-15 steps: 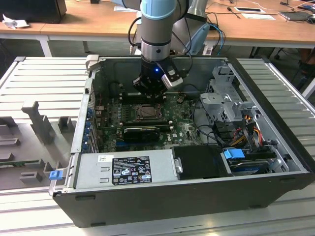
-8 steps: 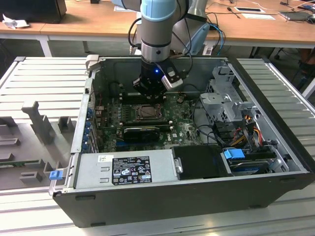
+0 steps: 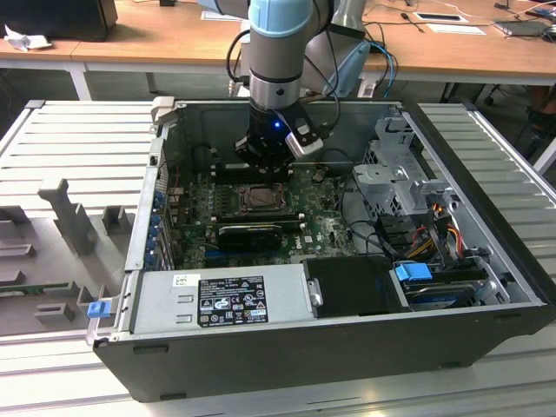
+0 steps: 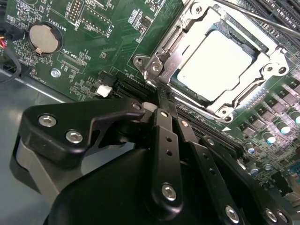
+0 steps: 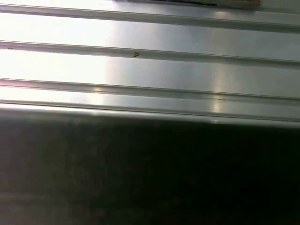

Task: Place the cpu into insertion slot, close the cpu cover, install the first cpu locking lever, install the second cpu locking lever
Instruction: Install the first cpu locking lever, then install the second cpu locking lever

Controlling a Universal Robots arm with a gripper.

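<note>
Ribbed aluminium surface (image 3: 78,148) carries the open dark computer case (image 3: 347,347), and its grooved slats also fill the first wrist view above a dark band. Inside the case lies the green motherboard (image 3: 321,228), with the grey power supply box (image 3: 217,300) along the near wall, well away from the gripper. The gripper (image 3: 265,161) hangs on the arm over the motherboard, just behind the insertion slot (image 3: 259,198) in the exterior view. In the second wrist view its black fingers (image 4: 164,140) lie pressed together, closed with nothing between them, their tips right at the corner of the slot. The silver cpu cover (image 4: 187,42) lies flat down over the slot, just ahead of the gripper. The cpu (image 4: 213,63) sits seated in the slot, its pale metal top showing through the cover's window
</note>
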